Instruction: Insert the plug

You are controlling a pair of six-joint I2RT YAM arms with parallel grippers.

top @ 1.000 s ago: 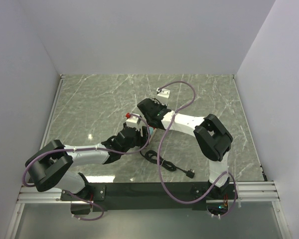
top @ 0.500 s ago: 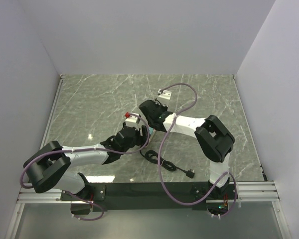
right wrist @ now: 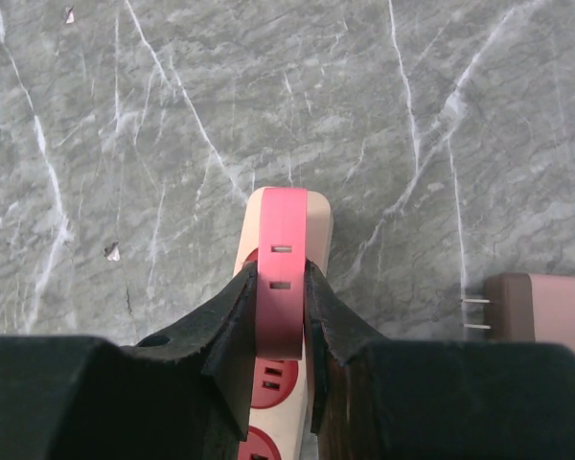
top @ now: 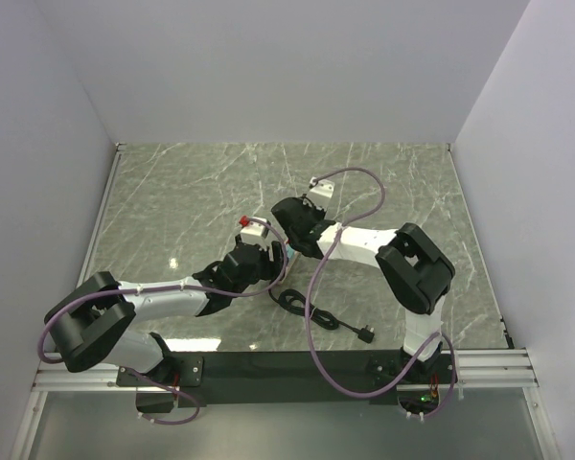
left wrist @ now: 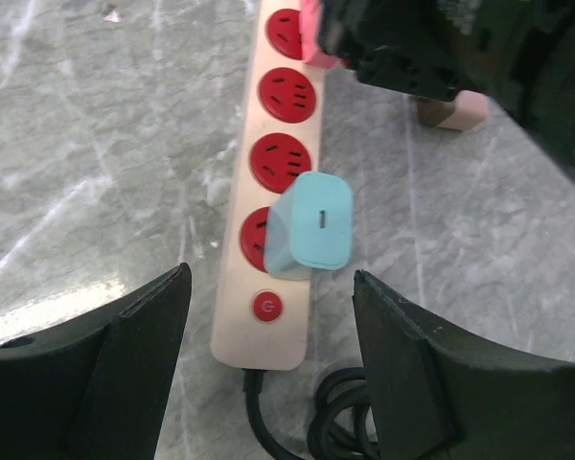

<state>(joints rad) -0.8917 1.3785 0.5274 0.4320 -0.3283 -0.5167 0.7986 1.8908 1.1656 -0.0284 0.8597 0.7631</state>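
A beige power strip (left wrist: pixel 268 192) with red sockets lies on the marble; it also shows in the top view (top: pixel 258 231). A light blue plug (left wrist: pixel 311 225) sits in the socket nearest the strip's red switch (left wrist: pixel 266 307). My right gripper (right wrist: pixel 281 273) is shut on a red plug (right wrist: pixel 281 297) and holds it over the socket at the strip's far end; I cannot tell if it is seated. The red plug is hidden in the top view (top: pixel 244 221). My left gripper (left wrist: pixel 270 283) is open and empty, its jaws on either side of the strip's switch end.
A pinkish adapter (right wrist: pixel 539 309) with two prongs lies on the table to the right of the strip's far end. The strip's black cord is coiled (top: pixel 299 305) near the front and ends in a black plug (top: pixel 367 334). White walls close in the table.
The right arm's wrist has shifted slightly right and toward the front, still holding the red plug at the strip's far end. The left arm has hardly moved.
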